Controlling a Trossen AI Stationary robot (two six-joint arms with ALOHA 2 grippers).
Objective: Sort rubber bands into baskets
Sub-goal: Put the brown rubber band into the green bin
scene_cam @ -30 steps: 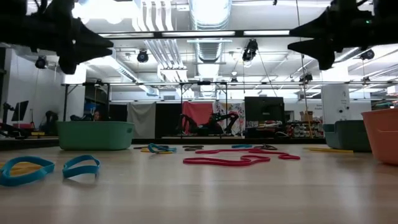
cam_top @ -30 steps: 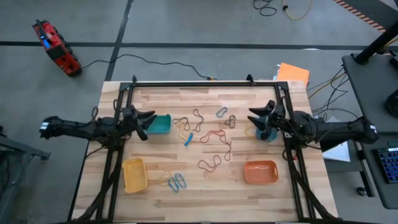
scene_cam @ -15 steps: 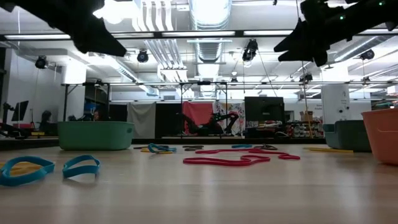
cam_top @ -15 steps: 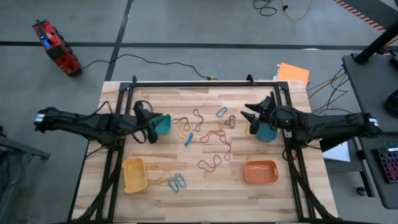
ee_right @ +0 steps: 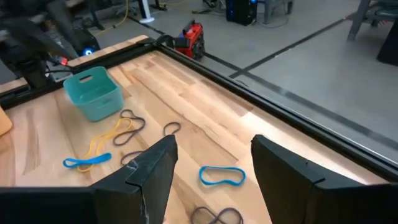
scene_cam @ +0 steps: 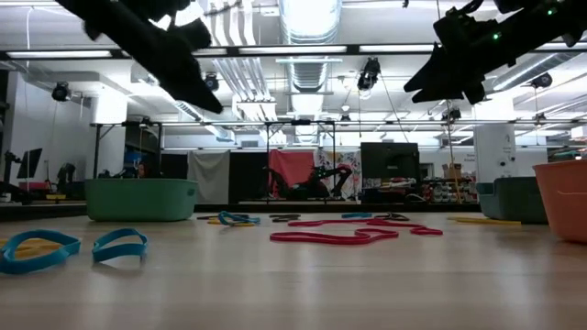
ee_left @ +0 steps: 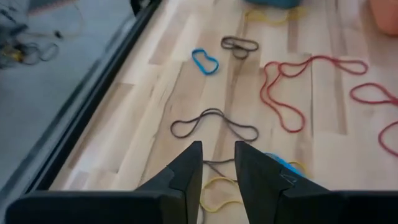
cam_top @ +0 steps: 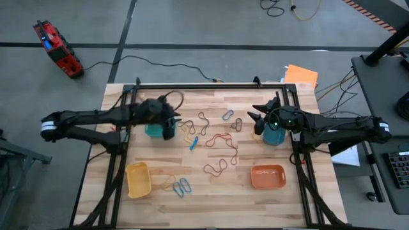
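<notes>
Left wrist view shows you red, grey, blue rubber bands (ee_left: 214, 121) lying limp; left claw (ee_left: 217, 163) narrowly parted, right claw (ee_right: 211, 155) spread wide.

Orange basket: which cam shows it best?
High view: the whole orange basket shows from above, apparently empty. Low view gives only one side wall at the picture's edge. Left wrist catches a corner; right wrist misses it.

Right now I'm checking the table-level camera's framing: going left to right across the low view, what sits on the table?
blue bands → teal-green basket → yellow and blue bands → long red band → blue basket → orange basket.
</notes>
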